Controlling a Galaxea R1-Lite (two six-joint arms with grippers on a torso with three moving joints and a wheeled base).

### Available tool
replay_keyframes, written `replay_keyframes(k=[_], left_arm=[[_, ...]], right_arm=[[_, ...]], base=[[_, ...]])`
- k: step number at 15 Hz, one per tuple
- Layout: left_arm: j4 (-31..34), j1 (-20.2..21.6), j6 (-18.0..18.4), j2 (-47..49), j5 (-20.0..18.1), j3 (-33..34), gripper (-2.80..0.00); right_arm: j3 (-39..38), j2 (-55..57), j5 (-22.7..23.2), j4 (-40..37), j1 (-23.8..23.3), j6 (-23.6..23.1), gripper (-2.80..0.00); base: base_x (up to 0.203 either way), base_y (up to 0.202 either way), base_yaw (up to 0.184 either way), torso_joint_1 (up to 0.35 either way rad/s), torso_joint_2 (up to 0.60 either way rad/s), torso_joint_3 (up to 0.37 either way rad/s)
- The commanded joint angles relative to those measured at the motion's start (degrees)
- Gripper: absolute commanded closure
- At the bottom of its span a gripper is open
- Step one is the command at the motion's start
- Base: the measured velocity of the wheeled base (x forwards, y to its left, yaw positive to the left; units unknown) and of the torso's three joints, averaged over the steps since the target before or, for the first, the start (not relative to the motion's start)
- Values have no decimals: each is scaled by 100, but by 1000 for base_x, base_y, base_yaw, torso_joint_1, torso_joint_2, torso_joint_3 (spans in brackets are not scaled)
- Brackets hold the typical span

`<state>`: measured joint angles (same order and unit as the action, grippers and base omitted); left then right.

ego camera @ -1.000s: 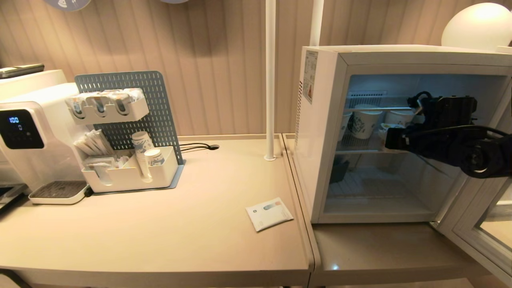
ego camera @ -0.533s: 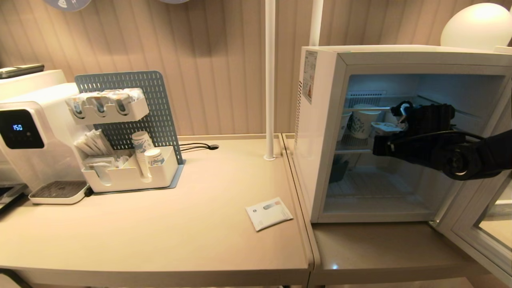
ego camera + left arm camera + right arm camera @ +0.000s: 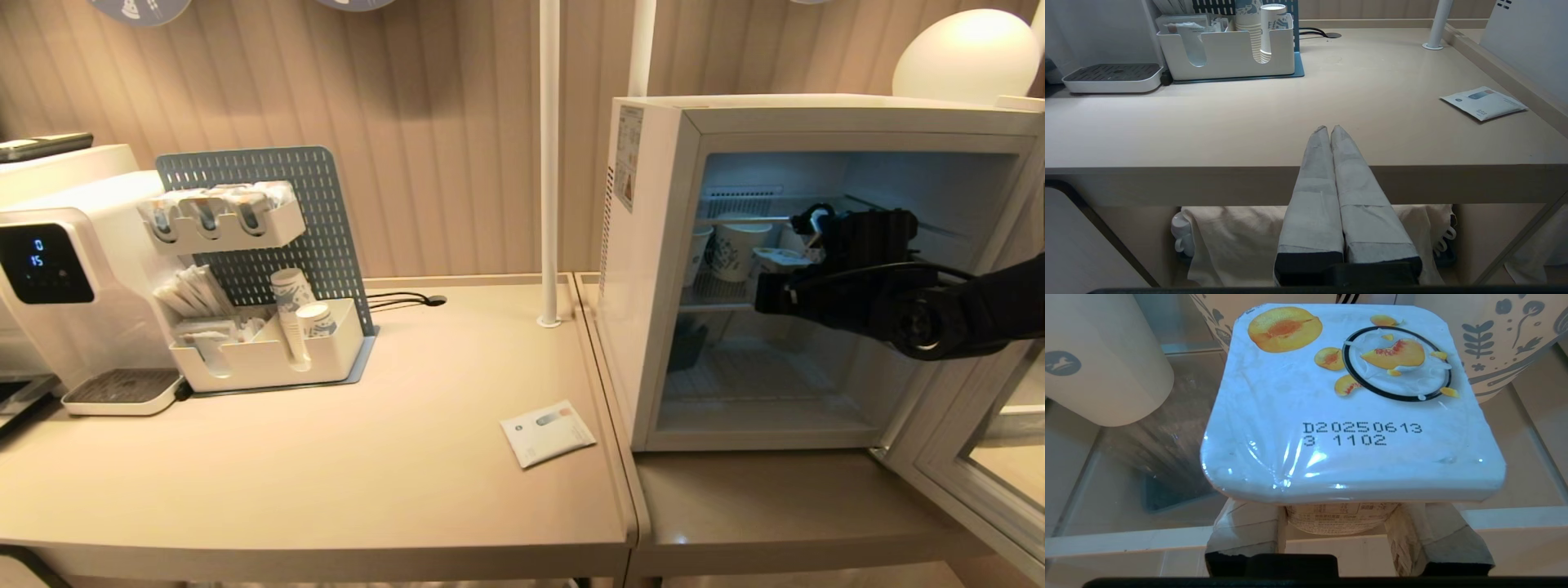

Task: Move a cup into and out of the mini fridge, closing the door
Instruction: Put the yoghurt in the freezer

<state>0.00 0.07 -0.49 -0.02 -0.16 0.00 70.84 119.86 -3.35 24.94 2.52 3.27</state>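
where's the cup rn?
In the head view the cup sits on the right, inside the open mini fridge at upper-shelf level, between the right gripper fingers, beside the paper cups.

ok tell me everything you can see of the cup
The cup is a squat white plastic pot sealed with a glossy, rounded-square foil lid printed with peach halves, a black ring and a stamped date code. A printed label shows on its body under the lid. It stands upright inside the fridge, at its upper shelf, among taller paper cups. The right tool has a padded finger on each side of its body, just below the lid.
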Motion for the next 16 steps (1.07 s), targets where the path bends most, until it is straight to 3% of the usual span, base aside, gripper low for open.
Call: replay_keyframes(k=[1,8,9,16], left_arm=[[0,1,-4,2,-2,9,0],[0,1,-4,2,-2,0,0],[0,1,-4,2,-2,2,0],[0,1,-4,2,-2,8,0]], right_arm=[[123,111,-17,63,-6,7,0],[84,111,-34,46,-6,15,0],[35,52,-34,38,-6,16,-280],[-265,-456,19,2,-15,42,-280]], base=[[0,0,0,0,0,0],[0,0,0,0,0,0],[0,0,0,0,0,0],[0,0,0,0,0,0]])
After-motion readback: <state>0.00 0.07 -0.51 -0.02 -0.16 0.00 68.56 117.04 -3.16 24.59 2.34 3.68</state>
